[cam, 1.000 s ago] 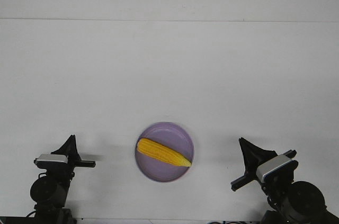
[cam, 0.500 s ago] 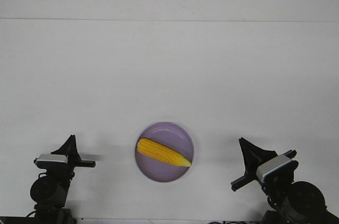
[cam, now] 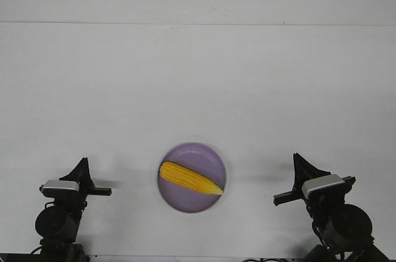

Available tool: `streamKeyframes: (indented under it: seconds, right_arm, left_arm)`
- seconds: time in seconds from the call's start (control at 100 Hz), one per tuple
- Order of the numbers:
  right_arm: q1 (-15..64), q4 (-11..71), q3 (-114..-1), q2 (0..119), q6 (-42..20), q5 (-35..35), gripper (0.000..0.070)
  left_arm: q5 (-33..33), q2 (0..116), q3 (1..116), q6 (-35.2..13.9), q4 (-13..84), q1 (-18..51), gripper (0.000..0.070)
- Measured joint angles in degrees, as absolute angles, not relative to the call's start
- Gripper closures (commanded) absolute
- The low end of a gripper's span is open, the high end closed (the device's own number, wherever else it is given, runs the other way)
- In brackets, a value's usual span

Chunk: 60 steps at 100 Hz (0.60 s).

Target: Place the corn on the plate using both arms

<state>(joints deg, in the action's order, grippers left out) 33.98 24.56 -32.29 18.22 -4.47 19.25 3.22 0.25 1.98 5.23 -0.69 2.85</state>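
Observation:
The yellow-orange corn (cam: 189,178) lies across the round lavender plate (cam: 193,152), its pointed tip toward the plate's right rim. The plate sits on the white table near the front edge, between the two arms. My left gripper (cam: 83,161) is low at the front left, well left of the plate, its fingers together in a point and empty. My right gripper (cam: 296,157) is well above the table at the front right, well right of the plate, its fingers also together and empty. Neither gripper touches the corn or the plate.
The white table (cam: 198,88) stretches back to a seam line near the far wall. No other objects show on it.
The right arm has swung a little to the right and straightened, so its gripper is farther from the plate. The left arm, the corn and the plate have not moved.

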Motion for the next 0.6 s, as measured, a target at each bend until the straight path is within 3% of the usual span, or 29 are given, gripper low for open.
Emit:
streamKeyframes:
  seconds: [0.17,0.29,0.6]
  right_arm:
    - [13.8,15.8,-20.7,14.5,-0.1,4.1,0.0687]
    - [4.1,9.7,-12.8,8.9,1.0,1.9,0.0687]
    - [-2.7,7.5,-1.2,0.1,1.3,1.5,0.0687]
  left_arm:
    - [3.2,0.3,2.0,5.2,-0.7,2.9,0.0684]
    - [3.2,0.3,2.0,5.2,-0.7,2.9,0.0684]
    - [3.2,0.3,2.0,5.2,-0.8,2.9,0.0684]
